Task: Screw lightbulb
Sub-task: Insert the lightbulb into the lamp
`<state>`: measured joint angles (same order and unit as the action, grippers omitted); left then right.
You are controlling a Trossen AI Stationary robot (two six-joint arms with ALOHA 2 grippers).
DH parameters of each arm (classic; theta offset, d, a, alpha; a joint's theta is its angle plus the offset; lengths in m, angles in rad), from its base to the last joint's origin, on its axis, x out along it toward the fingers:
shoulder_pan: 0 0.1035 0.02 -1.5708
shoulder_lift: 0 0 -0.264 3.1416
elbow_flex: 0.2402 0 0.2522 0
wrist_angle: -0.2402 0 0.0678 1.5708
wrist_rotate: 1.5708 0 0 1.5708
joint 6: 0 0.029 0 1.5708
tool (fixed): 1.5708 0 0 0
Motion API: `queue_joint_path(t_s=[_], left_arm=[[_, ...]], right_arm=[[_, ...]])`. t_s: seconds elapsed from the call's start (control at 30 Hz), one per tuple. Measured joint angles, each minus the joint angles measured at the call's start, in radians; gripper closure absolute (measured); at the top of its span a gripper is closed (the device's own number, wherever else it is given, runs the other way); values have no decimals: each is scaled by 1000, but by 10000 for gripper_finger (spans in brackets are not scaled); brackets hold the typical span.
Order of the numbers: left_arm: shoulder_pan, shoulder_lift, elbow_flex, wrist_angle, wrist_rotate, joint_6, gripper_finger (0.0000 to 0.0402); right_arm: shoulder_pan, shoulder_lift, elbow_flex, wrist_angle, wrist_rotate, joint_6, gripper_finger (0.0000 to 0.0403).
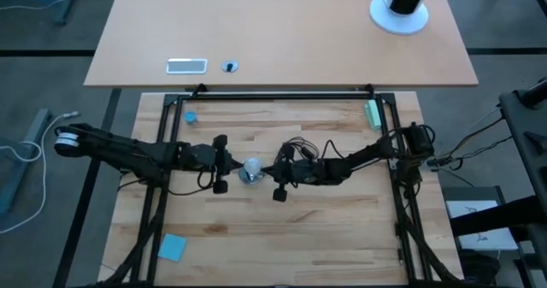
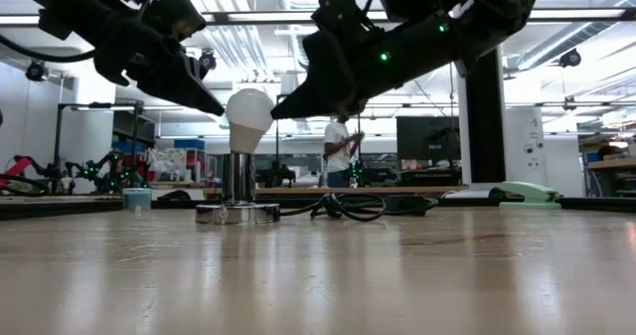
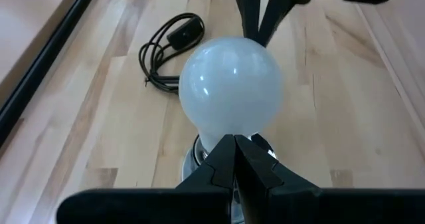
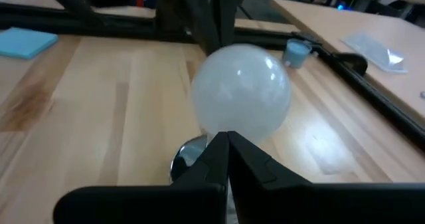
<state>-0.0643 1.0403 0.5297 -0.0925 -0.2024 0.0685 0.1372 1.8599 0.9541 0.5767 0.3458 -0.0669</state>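
**Grippers closed on either side of the bulb**

Your left gripper (image 3: pixel 234 159) has its fingers pressed together, tips at the lightbulb (image 1: pixel 251 166); whether they touch it you cannot tell. Your right gripper (image 4: pixel 228 151) is closed the same way, its tips at the bulb's opposite side. Neither holds anything. The bulb stands upright in the socket (image 2: pixel 238 212) mid-table, with the black cord (image 3: pixel 166 50) coiled just beside it. A blue cap (image 1: pixel 190 116) sits well apart, near the frame (image 1: pixel 282 96).
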Motion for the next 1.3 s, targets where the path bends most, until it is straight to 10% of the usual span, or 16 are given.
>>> queue_joint_path(t_s=[1.3], left_arm=[[2, -4, -1, -23, -27, -30, 401]], right_arm=[[-23, 2, 44, -34, 21, -32, 403]])
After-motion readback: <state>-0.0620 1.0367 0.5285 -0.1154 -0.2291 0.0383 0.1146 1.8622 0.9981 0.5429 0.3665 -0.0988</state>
